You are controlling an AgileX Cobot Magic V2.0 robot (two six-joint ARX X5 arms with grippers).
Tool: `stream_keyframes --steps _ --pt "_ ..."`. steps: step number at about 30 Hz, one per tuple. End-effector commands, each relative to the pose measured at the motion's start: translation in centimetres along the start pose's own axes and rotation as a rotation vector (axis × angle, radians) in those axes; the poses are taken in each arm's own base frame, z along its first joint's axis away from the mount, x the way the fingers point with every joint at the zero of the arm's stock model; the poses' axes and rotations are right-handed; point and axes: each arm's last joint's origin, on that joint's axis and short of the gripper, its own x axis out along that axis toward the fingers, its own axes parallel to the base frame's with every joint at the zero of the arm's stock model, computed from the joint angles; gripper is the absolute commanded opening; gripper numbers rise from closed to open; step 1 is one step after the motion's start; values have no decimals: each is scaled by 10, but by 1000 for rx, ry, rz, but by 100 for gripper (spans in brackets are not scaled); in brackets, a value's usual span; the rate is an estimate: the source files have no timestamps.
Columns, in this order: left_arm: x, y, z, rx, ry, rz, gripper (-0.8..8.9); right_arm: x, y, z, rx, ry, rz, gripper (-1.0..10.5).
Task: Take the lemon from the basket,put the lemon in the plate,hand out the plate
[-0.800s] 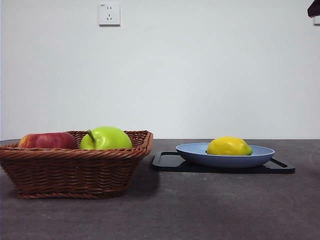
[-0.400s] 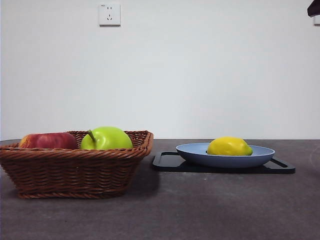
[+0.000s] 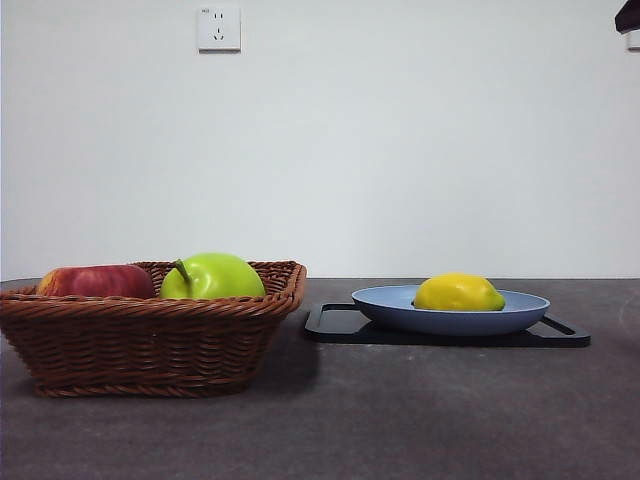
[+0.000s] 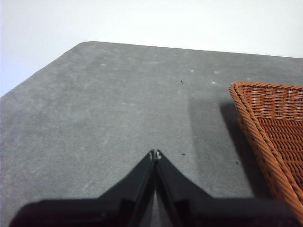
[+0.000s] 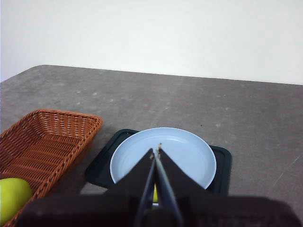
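Observation:
The yellow lemon [image 3: 458, 292] lies in the light-blue plate [image 3: 520, 312], which rests on a black tray. In the right wrist view the plate [image 5: 189, 151] shows below my shut, empty right gripper [image 5: 155, 149], and a sliver of the lemon [image 5: 155, 194] peeks out behind the jaws. The wicker basket [image 3: 150, 340] stands at the left; its corner [image 4: 270, 123] shows in the left wrist view. My left gripper [image 4: 155, 153] is shut and empty above bare table beside the basket.
A green apple [image 3: 212, 276] and a red apple [image 3: 95, 281] lie in the basket. The black tray [image 3: 335, 325] lies under the plate. A black arm tip [image 3: 628, 15] shows at the top right corner.

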Motion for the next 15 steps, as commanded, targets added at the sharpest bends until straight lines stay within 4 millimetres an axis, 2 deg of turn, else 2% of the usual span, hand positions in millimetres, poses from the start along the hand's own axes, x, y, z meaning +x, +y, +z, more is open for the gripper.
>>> stream_keyframes --steps 1,15 --pt "1 0 -2 7 -3 0 8 -1 1 4 16 -23 4 4" --pt "1 0 -2 7 -3 0 8 -1 1 4 -3 -23 1 4"
